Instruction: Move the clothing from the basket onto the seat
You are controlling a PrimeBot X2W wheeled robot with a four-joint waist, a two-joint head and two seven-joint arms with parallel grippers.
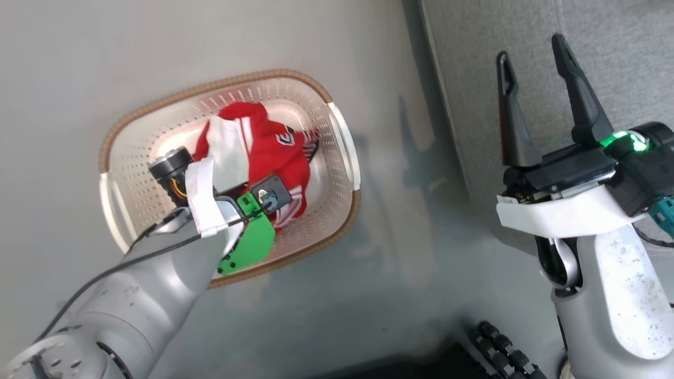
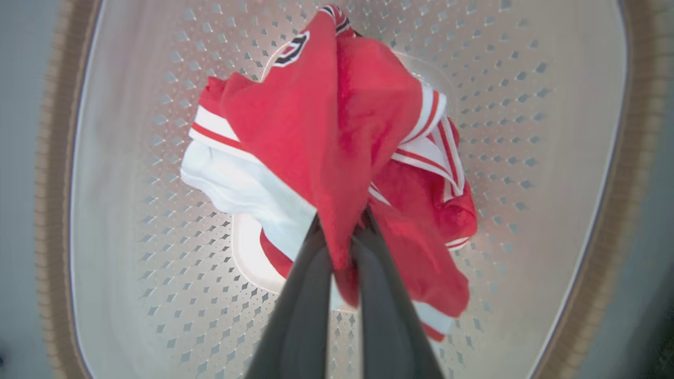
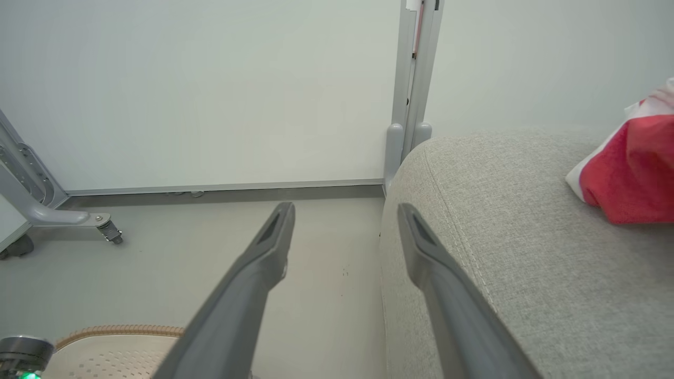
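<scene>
Cream plastic came first on our left: the basket [image 1: 210, 87] stood on the grey floor [image 1: 410, 252], and our left arm [image 1: 158, 284] reached down into it. Our left gripper [image 2: 342, 226] was pressed together on a fold of the red clothing [image 2: 316, 131]. The cloth was pinched between its two dark fingers [image 2: 305, 305], while the rest lay bunched on the basket's bottom with white trim spilling to one side. Whether one piece or two were tangled there, we could not tell. Further right, across a strip of bare floor, our right gripper [image 1: 531, 47] hovered over the near edge of the seat [image 1: 621, 42], fingers spread wide and nothing between them. A second red garment [image 3: 626, 173] lay on the seat's top, beyond that edge. We judged that the coming move turned on one thing: the seat lay to the right of the basket and seemingly higher than its rim. The pinched cloth would therefore have to rise clear first and then travel right, though the right gripper was the nearer to the seat.
</scene>
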